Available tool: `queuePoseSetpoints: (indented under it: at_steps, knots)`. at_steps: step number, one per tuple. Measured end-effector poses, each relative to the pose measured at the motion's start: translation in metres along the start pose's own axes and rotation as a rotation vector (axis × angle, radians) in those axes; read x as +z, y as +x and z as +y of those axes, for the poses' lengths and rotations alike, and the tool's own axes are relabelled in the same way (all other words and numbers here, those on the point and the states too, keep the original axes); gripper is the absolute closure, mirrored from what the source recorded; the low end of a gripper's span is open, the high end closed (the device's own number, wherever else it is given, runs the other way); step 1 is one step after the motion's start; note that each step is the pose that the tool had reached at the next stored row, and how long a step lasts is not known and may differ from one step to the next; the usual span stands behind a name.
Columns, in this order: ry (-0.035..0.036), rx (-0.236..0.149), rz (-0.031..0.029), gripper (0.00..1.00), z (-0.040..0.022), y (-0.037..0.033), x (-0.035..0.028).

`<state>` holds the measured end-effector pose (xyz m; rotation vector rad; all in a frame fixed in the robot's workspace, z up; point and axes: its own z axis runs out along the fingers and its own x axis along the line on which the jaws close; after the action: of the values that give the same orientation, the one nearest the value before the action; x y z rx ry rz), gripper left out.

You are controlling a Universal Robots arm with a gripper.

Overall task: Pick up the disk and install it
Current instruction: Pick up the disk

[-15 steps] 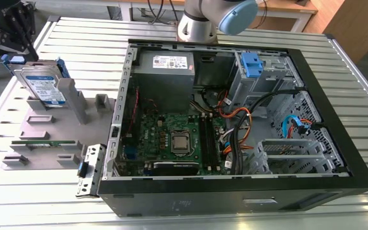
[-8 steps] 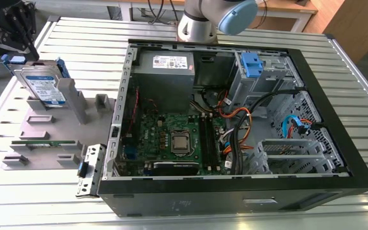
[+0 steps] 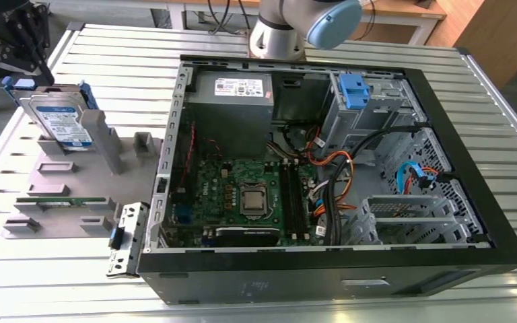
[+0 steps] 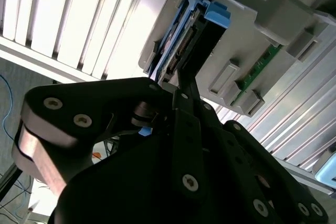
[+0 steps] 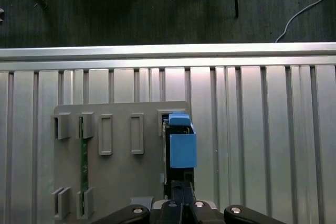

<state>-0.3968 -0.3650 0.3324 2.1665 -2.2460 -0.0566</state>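
Disk (image 3: 61, 124) sits upright in the grey holder (image 3: 70, 180), uninstalled; your gripper (image 5: 181, 190) over the holder is not grasping it.

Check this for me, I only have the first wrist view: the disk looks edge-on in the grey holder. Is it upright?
Observer: Yes. In the exterior view the disk stands upright on its edge in the grey holder, with its white-and-blue label showing.
Operator: Where's the gripper relative to it?
Observer: The gripper is at the disk's blue-handled top corner, toward the exterior view's left. I can't tell whether it is touching.
Operator: And the case?
Observer: The open computer case sits to the exterior view's right of the holder, open side up.
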Motion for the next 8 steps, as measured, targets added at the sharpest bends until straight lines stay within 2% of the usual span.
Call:
queuePoseSetpoints:
  at_steps: [8]
  knots:
    - [0.0, 0.0, 0.0, 0.89, 0.0, 0.0013, 0.0]
